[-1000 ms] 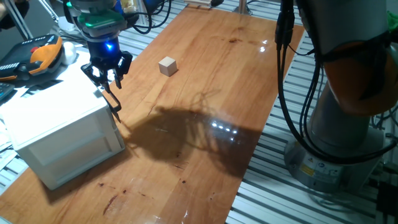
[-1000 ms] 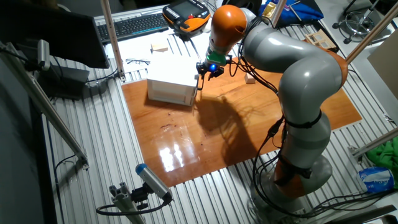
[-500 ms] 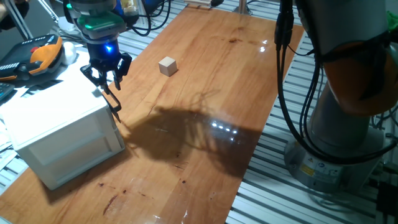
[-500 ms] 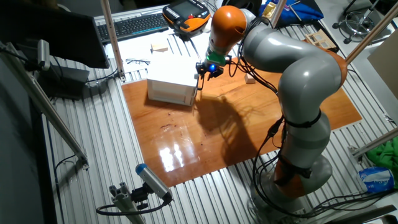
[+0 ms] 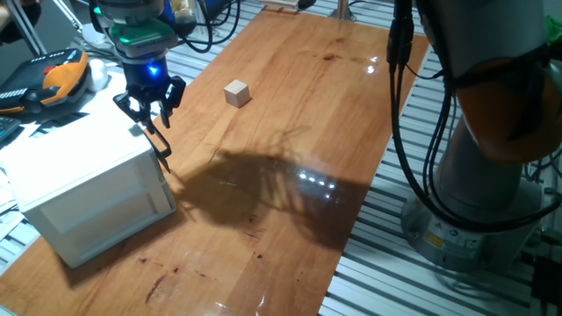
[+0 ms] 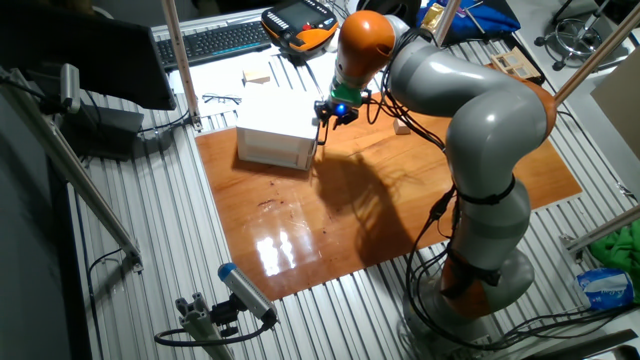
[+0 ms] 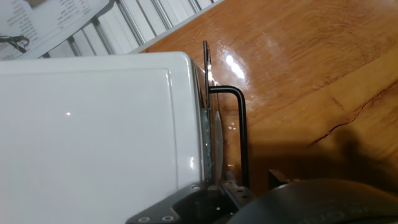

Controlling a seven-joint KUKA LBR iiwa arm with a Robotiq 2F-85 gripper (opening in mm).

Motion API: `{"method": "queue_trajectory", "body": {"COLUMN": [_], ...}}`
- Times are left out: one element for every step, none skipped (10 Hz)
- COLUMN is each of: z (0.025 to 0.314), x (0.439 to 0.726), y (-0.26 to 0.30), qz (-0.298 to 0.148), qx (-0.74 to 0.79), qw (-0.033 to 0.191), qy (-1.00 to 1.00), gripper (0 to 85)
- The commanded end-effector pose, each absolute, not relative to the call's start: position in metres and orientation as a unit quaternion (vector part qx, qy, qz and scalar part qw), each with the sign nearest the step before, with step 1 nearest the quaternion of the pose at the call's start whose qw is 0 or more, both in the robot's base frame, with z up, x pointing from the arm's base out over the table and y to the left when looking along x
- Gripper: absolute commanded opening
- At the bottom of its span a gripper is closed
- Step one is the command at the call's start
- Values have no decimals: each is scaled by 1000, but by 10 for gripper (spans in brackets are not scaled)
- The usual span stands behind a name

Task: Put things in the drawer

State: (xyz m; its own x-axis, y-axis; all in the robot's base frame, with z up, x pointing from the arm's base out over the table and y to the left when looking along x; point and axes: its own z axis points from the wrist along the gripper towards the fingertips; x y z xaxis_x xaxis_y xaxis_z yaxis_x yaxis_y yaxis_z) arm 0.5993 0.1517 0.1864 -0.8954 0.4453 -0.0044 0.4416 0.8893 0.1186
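So the bench [image 5: 290, 114] is a glossy reddish-brown wooden top sitting on a ribbed metal frame, with light glare and a big dark shadow across the middle. Sitting on it: a white cabinet [image 5: 83, 189] at one corner, and a small beige cube [image 5: 236, 93] well apart from it out in the open.

arm: reaching far, bent over | fingers [image 5: 151, 112]: pointing down, spread apart
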Motion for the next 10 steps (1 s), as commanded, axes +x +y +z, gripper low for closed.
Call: {"method": "queue_trajectory", "body": {"z": [185, 184, 183, 182, 182, 181, 181, 180, 180, 180], "x": [600, 601, 601, 602, 602, 602, 602, 603, 603, 603], "y": [152, 152, 152, 152, 152, 152, 152, 152, 152, 152], "qz": [58, 58, 58, 57, 56, 55, 54, 55, 54, 53], "qx": [229, 229, 229, 230, 230, 230, 230, 230, 229, 228], "qw": [16, 16, 16, 17, 18, 19, 20, 21, 21, 22], "qy": [972, 972, 972, 971, 972, 972, 972, 972, 972, 972], "gripper": [340, 340, 340, 340, 340, 340, 340, 340, 340, 170]}}
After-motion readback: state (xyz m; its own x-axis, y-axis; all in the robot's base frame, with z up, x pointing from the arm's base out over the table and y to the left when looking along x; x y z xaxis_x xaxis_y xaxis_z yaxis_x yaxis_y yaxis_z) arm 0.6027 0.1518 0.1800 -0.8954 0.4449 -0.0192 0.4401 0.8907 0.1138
